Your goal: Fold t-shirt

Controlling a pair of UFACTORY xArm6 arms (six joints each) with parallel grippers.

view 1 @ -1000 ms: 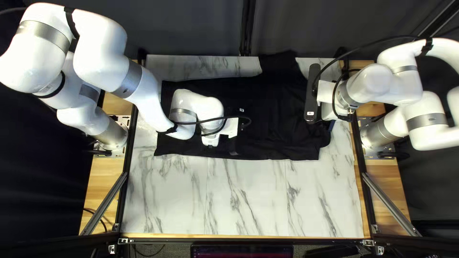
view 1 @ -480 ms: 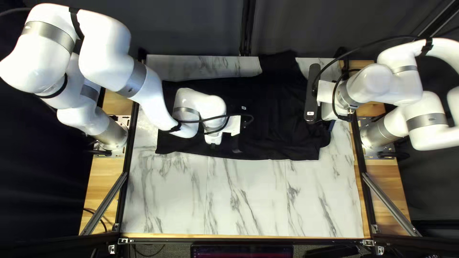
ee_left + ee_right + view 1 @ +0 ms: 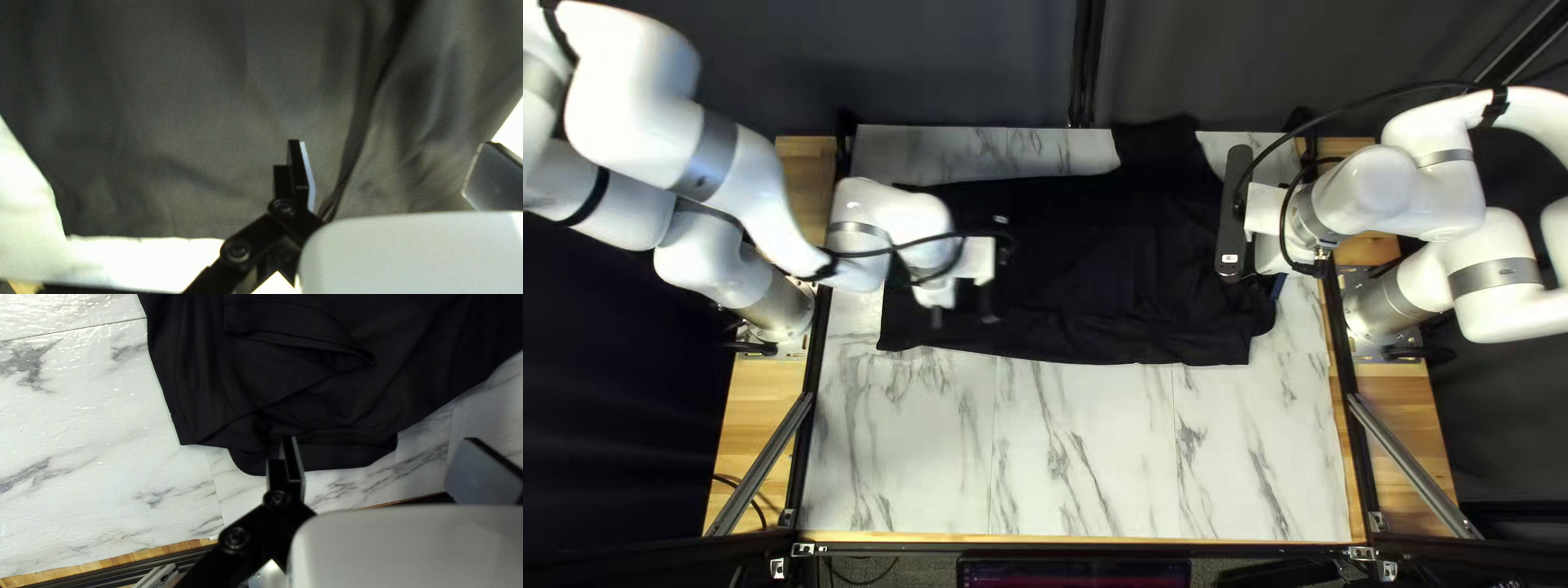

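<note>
Swung back since the earlier frame, from the middle of the black t-shirt (image 3: 1100, 261) towards its hem (image 3: 136, 226), is the left arm (image 3: 708, 152); the right arm (image 3: 1421, 196) has stayed by the collar end; the marbled tabletop (image 3: 1089, 457) lies under the t-shirt, which has one side folded in with its sleeve; its cloth looks light, limp and not slippery, likely to sag or crease if dragged; on top of it, the folded sleeve (image 3: 278, 321) is loose and could slip out of line; the left gripper (image 3: 393, 145) is wide and empty over it, the right gripper (image 3: 380, 440) likewise at its collar (image 3: 348, 457); corners gripped through every layer should lift best.
</note>
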